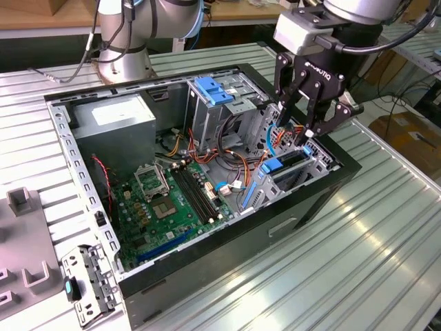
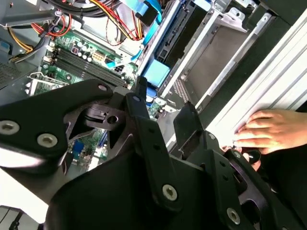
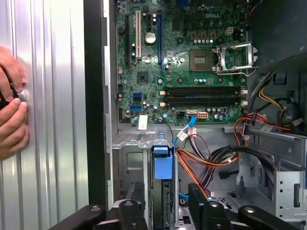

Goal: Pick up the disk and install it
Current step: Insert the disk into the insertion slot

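Where the open computer case rests on the ribbed metal desk, read the exterior view from its left. The motherboard lies flat on the case floor, lower left of centre. A wide blue latch piece sits on the drive cage at upper centre.

Right of centre, the disk stands on edge in its bay against the case's near wall. Its dark body sits between bright blue carrier rails, with a bundle of cables just beside it. Whether it is fully seated cannot be told.

At the upper right, the tool hangs directly above the disk, jaws apart and holding nothing. In the first wrist view its fingers flank the disk's blue-tabbed edge, one on each side and apart from it. A person's hand rests on the desk outside the case.

Handling, by judgement: the disk is rigid, dense for its size and sensitive to shock. The plastic rails probably flex. Grip across the two flat faces near the exposed edge, not on the blue tab or the cables.
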Robot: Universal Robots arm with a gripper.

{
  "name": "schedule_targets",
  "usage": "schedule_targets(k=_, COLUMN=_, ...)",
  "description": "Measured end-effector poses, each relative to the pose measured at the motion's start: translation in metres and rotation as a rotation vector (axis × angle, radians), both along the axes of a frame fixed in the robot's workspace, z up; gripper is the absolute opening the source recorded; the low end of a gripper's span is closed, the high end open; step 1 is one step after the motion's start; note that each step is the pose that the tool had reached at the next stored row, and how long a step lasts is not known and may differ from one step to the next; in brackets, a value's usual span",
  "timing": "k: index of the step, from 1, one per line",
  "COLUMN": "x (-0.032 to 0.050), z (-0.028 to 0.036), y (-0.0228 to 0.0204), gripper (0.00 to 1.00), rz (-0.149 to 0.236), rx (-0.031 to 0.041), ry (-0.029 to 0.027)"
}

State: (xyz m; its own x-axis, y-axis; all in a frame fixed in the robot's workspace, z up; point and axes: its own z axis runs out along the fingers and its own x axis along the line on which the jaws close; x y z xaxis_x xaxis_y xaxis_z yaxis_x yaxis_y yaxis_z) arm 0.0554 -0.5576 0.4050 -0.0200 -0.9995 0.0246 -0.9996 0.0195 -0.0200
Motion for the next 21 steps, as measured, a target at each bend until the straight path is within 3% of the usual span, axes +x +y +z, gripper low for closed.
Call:
schedule_targets(k=1, x=0.0, z=-0.0019, y=0.0, gripper=0.49, rz=0.0, rx=0.0, ry=0.0)
schedule_targets(k=7, x=0.0, z=-0.0171, y=0.0, gripper=0.12, rz=0.0, rx=0.0, ry=0.0)
schedule_targets(k=13, x=0.0, z=-0.0301, y=0.0, gripper=0.11, rz=0.0, rx=0.0007, ry=-0.0001)
schedule_targets(k=21, x=0.0, z=-0.0302, y=0.0, gripper=0.11, rz=0.0, rx=0.0012, ry=0.0)
